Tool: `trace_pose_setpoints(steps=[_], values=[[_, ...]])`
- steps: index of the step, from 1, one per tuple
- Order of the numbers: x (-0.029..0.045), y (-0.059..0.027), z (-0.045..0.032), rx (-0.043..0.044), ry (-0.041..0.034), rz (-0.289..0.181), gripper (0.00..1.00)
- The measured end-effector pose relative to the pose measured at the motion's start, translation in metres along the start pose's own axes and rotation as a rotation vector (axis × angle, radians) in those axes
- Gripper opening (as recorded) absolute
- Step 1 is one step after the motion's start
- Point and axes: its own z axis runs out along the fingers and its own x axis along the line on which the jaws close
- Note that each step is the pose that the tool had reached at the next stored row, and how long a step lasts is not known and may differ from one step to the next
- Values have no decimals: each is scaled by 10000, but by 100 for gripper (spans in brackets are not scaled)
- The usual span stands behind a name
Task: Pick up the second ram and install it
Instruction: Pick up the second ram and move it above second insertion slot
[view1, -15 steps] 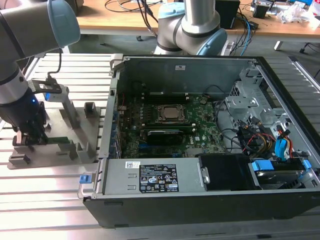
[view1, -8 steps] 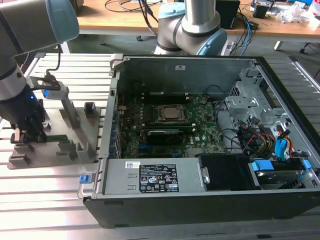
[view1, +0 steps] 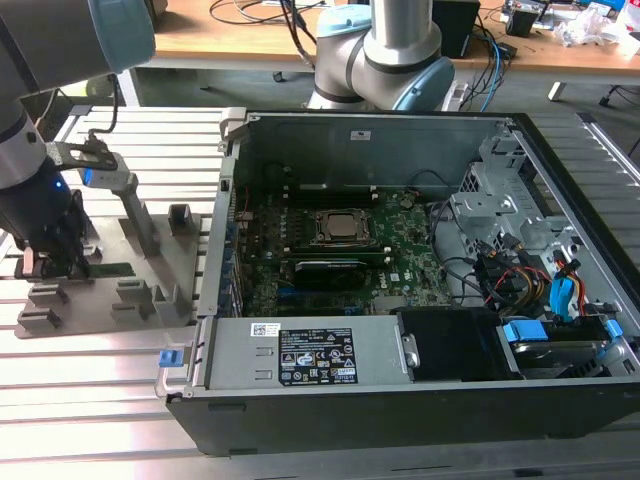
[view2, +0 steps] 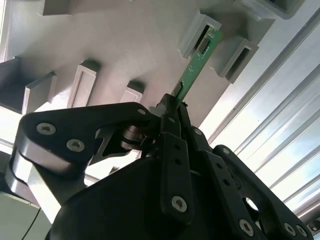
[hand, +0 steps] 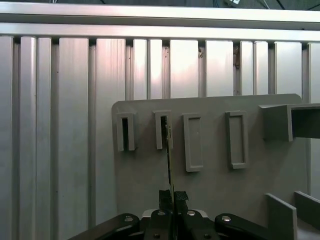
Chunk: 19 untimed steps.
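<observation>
At the exterior view's left, over the grey fixture tray (view1: 150, 300) on the ribbed surface (view1: 100, 400), we see the claw (view2: 175, 102) clenched on the second ram (view2: 197, 67). The stick stands on edge, its far end just above a tray slot. We judge the pick-up in hand, installation not begun. The stick is already clear of the slots. The open computer case (view1: 400, 150) sits just right of the tray.

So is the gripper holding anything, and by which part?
The gripper is shut on the second ram, pinching its flat faces; the far end is free above a fixture tray slot.
</observation>
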Motion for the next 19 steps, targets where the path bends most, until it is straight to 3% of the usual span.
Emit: trace_pose_setpoints(steps=[19], values=[[-39,6,-368,-1,12,1,14]])
